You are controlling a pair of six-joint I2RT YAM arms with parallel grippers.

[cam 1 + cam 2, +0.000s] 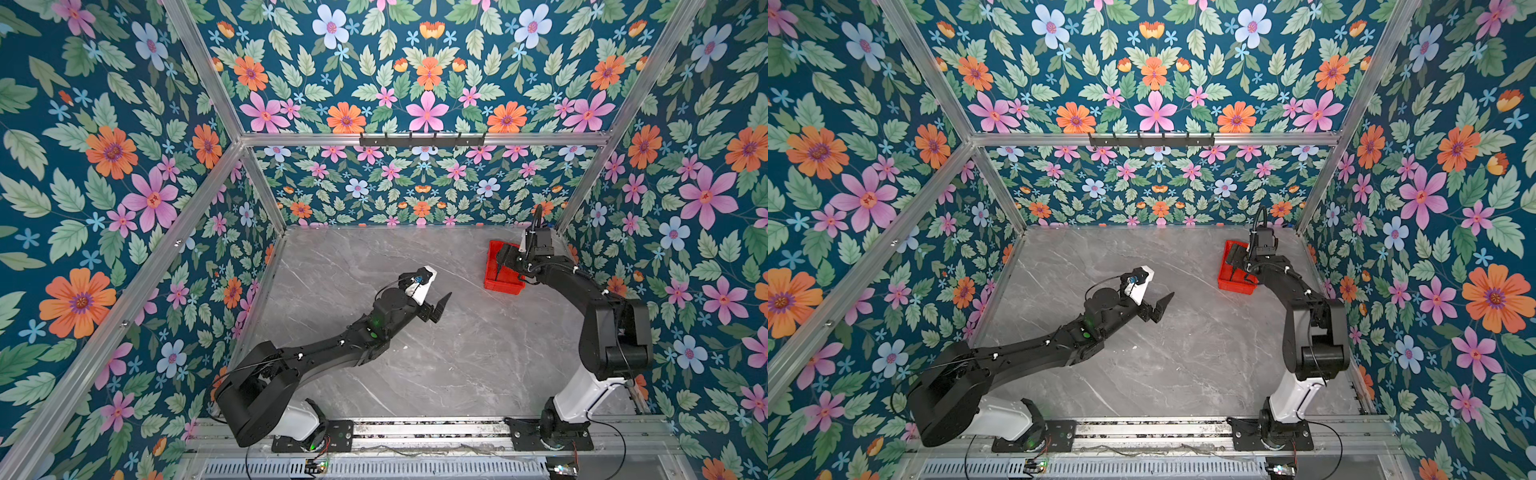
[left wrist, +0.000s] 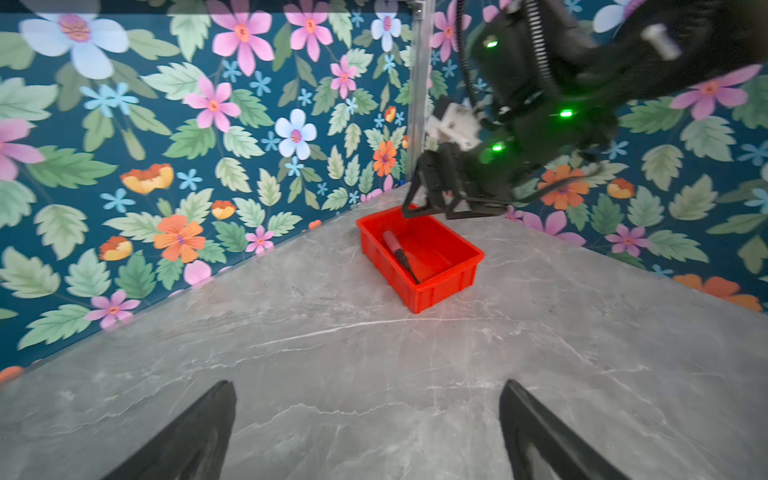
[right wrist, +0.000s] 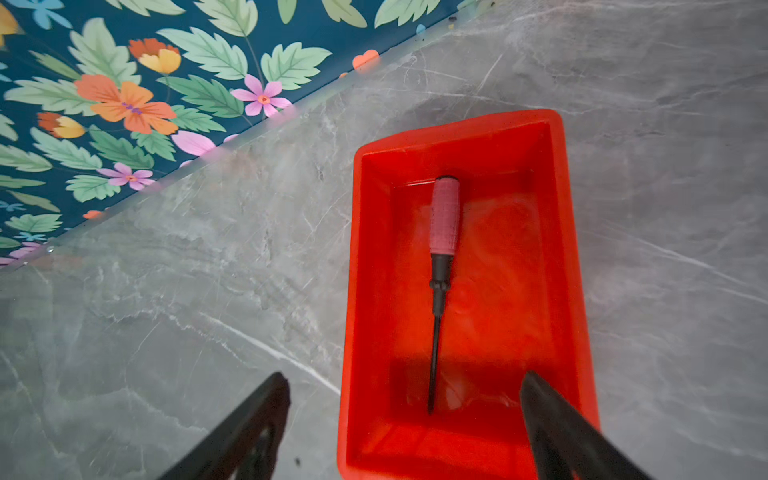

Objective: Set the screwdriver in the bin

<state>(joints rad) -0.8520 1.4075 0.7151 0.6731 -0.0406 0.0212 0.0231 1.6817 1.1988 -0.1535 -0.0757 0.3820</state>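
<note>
Just below the right gripper's [image 3: 404, 376] spread, empty jaws the screwdriver [image 3: 442, 257] lay flat in the bin [image 3: 569, 249], shaft along its length; the left gripper [image 2: 368, 386], also spread, stood well apart.

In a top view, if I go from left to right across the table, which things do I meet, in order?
Left claw → bin → right arm
</note>
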